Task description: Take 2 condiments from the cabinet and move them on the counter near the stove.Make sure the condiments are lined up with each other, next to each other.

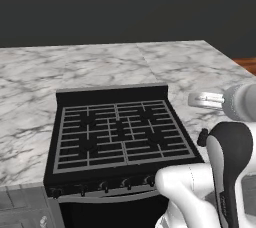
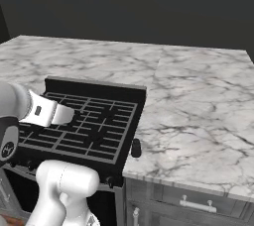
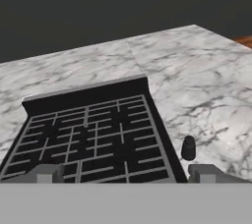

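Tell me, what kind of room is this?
It looks like a kitchen: a black gas stove sits in a white marble counter, and a small black shaker stands beside it.

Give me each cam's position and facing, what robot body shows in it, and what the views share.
Left base view: behind the arm to its left, looking forward and down at the stove; arm at lower right.
Right base view: behind to its right, over stove and counter; arm at lower left.
Hand view: on the hand, looking along the open gripper over the grates.
Shared: all three show the stove and the black shaker standing on the counter beside the stove's right front corner.
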You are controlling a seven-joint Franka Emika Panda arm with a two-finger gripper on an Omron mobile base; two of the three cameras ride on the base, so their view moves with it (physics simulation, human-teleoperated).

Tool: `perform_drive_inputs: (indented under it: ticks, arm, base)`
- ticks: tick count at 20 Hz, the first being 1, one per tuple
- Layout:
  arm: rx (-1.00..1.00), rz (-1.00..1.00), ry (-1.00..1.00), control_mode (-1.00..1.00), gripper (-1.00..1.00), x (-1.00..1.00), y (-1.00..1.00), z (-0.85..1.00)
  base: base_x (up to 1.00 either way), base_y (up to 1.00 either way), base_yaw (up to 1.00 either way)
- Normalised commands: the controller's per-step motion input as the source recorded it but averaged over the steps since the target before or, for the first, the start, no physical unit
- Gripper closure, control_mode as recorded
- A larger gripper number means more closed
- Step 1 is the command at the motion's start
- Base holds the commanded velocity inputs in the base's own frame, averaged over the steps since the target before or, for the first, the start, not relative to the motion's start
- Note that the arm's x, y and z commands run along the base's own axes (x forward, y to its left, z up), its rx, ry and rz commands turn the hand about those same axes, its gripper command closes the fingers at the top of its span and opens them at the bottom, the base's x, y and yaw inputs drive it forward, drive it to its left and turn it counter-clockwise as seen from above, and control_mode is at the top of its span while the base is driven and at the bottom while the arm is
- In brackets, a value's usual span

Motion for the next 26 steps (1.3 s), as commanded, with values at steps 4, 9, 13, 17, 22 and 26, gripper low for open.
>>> perform_drive_inputs:
  ticks: [4, 9, 13, 17, 22, 26]
  arm:
    - [0.00, 0.00, 0.00, 1.00, -1.00, 0.00, 0.00, 0.00]
    - [0.00, 0.00, 0.00, 1.00, -1.00, 0.00, 0.00, 0.00]
    - [0.00, 0.00, 0.00, 1.00, -1.00, 0.00, 0.00, 0.00]
    - [0.00, 0.00, 0.00, 1.00, -1.00, 0.00, 0.00, 0.00]
    - [0.00, 0.00, 0.00, 1.00, -1.00, 0.00, 0.00, 0.00]
    - [0.00, 0.00, 0.00, 1.00, -1.00, 0.00, 0.00, 0.00]
  base:
    - [-0.72, -0.67, -0.09]
    - [-0.90, -0.78, -0.44]
    - [-0.31, -0.52, -0.75]
    - [0.00, -0.23, -0.96]
    - [0.00, -0.12, -0.99]
    - [0.00, -0.14, -0.98]
